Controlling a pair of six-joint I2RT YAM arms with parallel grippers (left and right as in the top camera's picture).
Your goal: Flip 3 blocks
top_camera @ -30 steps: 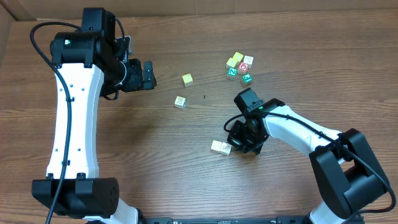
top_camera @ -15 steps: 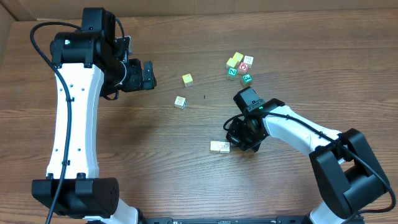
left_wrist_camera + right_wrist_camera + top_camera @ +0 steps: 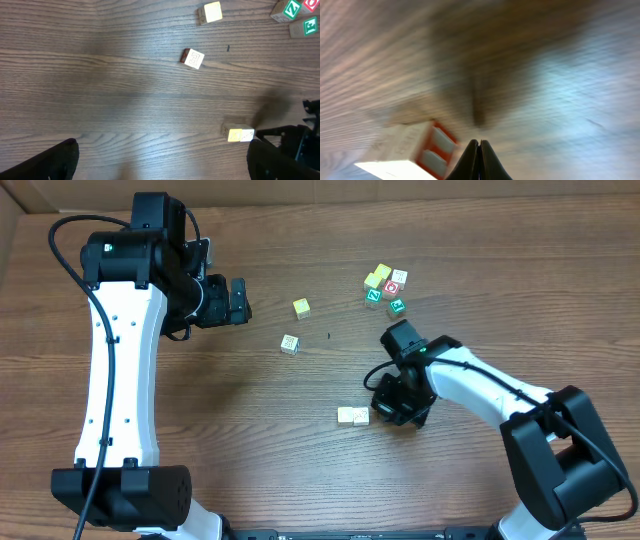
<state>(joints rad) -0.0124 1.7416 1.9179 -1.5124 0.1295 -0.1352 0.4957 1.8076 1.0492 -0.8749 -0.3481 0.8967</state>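
- Both fingers of the right gripper [image 3: 380, 410] are pressed together, with nothing held between them, low over the brown wood-grain table [image 3: 250, 440].
- Just beside its tips, a cream wooden alphabet cube [image 3: 352, 416] is seen lying on the table; contact cannot be told. An orange-red side face is shown in the right wrist view.
- The left gripper [image 3: 241, 300] is spread wide and empty, well apart from every cube.
- A yellow-and-cream wooden cube [image 3: 301, 308] and a whitish wooden cube with a grey pattern [image 3: 290, 343] are set apart from each other near the table's middle.
- A cluster of cubes with green and red faces [image 3: 385, 288] is gathered farther back.
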